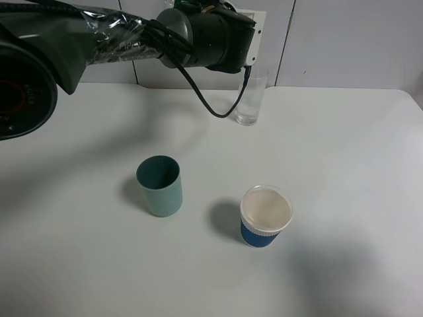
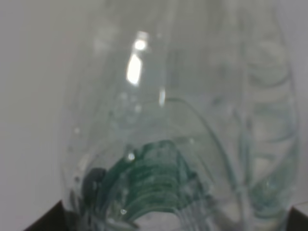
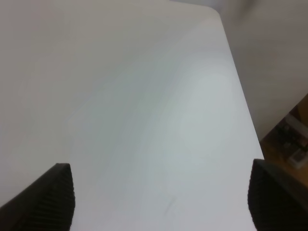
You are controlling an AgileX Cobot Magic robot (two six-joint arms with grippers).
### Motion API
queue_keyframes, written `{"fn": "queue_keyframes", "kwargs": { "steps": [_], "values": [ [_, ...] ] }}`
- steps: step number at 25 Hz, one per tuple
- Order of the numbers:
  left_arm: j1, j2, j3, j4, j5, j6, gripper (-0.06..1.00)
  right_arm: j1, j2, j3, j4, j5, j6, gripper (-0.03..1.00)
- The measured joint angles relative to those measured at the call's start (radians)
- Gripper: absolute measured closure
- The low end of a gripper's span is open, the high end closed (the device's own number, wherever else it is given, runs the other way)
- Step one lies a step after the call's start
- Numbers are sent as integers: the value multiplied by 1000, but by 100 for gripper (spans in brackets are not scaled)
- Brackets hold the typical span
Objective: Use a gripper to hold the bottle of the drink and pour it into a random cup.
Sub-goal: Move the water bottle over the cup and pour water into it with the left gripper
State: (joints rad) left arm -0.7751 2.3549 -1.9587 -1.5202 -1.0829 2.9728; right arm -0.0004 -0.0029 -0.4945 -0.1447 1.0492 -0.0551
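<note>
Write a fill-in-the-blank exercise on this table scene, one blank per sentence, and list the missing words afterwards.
1. In the high view, the blue-sleeved white paper cup stands to the ___ of the teal-green plastic cup.
2. Of the ___ cups on the white table, the tall clear glass tumbler stands farthest back.
3. The small clear plastic bottle fills the ___ wrist camera's view.
4. The right gripper has its jaws ___, holding nothing.
Missing words: right; three; left; open.

I get open worktop (image 1: pixel 357 158) on the right and front-left; green cup (image 1: pixel 158 185) and paper cup (image 1: pixel 265 216) block mid, glass (image 1: pixel 250 105) blocks back.
</note>
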Motion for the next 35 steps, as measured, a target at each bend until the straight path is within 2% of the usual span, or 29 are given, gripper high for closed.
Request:
{"fn": "queue_keyframes", "kwargs": {
  "steps": [35],
  "values": [
    [0,0,2,72,2,0,45,0,0,0,0,0,1,23]
  ]
}}
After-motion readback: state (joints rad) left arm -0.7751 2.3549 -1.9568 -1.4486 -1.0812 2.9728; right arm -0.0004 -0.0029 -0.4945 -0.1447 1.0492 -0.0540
